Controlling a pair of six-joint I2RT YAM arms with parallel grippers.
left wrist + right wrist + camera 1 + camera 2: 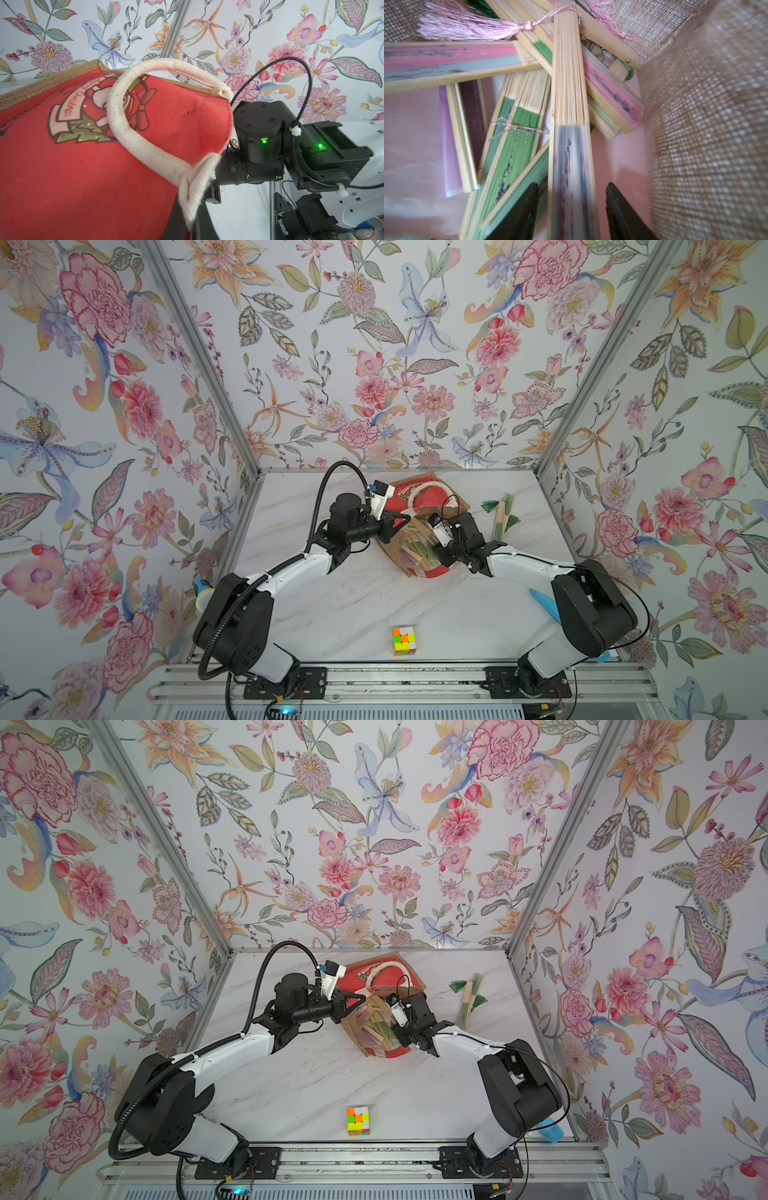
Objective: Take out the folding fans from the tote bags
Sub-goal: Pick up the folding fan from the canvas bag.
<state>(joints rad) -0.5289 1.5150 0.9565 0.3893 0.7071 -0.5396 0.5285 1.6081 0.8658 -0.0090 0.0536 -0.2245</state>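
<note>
one boxy brown jute tote bag with red panels [419, 494] tipped over, back centre of white marble table [332, 605]. left gripper [405, 516] jaws closed on bag's white handle [145, 68]. inside bag: crossed pile of closed bamboo folding fans [517, 145], at least seven, with green, pink and purple pleats. right gripper [572, 185] in bag mouth, jaws open astride topmost grey-pleated fan [569, 83], not touching. at least two green-tasselled fans [503, 514] on table beside bag. one multicoloured puzzle cube [404, 640] near front edge. one light-blue plastic tube [544, 605] partly under right arm.

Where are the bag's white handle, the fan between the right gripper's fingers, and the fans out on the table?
white handle [124, 133]: left wrist view, strap's curved side.
grey-pleated fan [570, 93]: right wrist view, bamboo ribs.
fans on the table [500, 518]: a top view, bamboo sticks.
</note>
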